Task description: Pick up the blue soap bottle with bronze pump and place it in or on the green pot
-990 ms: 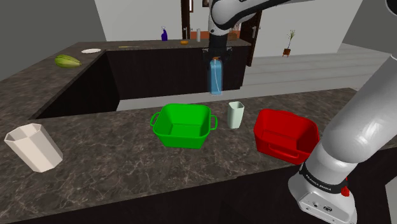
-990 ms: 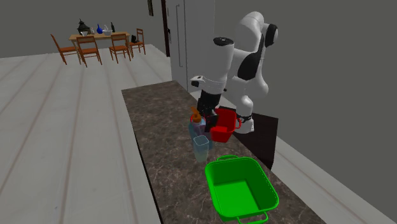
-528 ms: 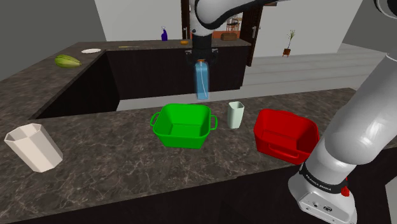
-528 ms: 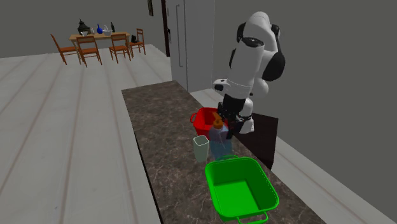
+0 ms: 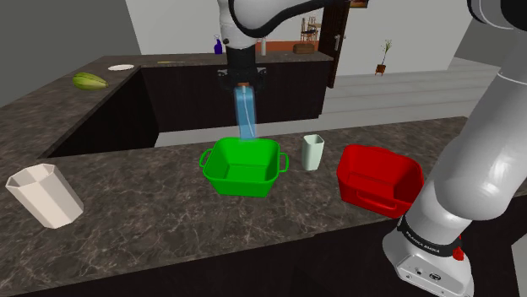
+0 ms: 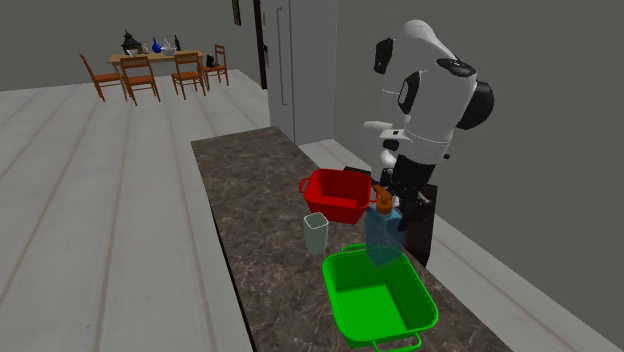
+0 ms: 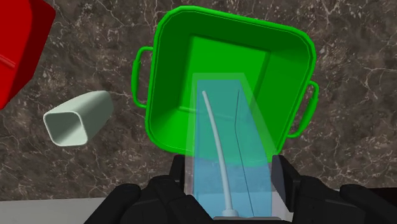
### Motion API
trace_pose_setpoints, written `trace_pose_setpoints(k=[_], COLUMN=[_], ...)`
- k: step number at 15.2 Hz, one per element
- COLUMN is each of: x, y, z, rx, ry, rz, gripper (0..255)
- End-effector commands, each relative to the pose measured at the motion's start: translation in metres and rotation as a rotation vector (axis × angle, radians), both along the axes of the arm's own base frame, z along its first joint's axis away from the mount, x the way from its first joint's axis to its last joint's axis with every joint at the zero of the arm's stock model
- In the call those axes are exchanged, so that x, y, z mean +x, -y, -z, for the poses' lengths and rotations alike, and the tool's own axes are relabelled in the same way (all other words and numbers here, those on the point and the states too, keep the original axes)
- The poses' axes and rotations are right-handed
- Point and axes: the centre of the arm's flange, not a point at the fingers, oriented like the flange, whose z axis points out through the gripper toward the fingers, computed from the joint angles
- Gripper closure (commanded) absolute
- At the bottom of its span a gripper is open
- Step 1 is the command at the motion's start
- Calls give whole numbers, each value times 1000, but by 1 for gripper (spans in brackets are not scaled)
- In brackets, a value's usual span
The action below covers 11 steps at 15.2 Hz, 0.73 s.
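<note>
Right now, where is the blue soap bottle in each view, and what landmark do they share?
Shoulder view: soap bottle upper middle, held above the green pot.
Second exterior view: right of centre, just above the pot.
Wrist view: clasped in the gripper, over the pot.
Shared landmark: the green pot.

Clamped in the black claw point(image 5: 243, 81): blue soap bottle point(image 5: 246, 116), hanging beneath it; farther below, green pot point(image 5: 245, 182) on dark counter point(image 5: 152, 211).

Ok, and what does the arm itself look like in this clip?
A glossy white arm of rounded, tube-like links with dark joint bands. Its lowest link carries small dark lettering and a red spot. The all-black two-finger tool has chunky, blocky fingers.
</note>
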Motion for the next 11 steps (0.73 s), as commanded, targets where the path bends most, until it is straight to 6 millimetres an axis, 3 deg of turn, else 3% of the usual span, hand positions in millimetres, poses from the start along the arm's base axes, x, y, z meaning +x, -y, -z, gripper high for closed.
trace_pose_setpoints(k=[1,11], x=[3,3], y=[-11,-11], z=[5,58], rx=[1,1], ry=[0,0], rz=[2,2], gripper=[255,255])
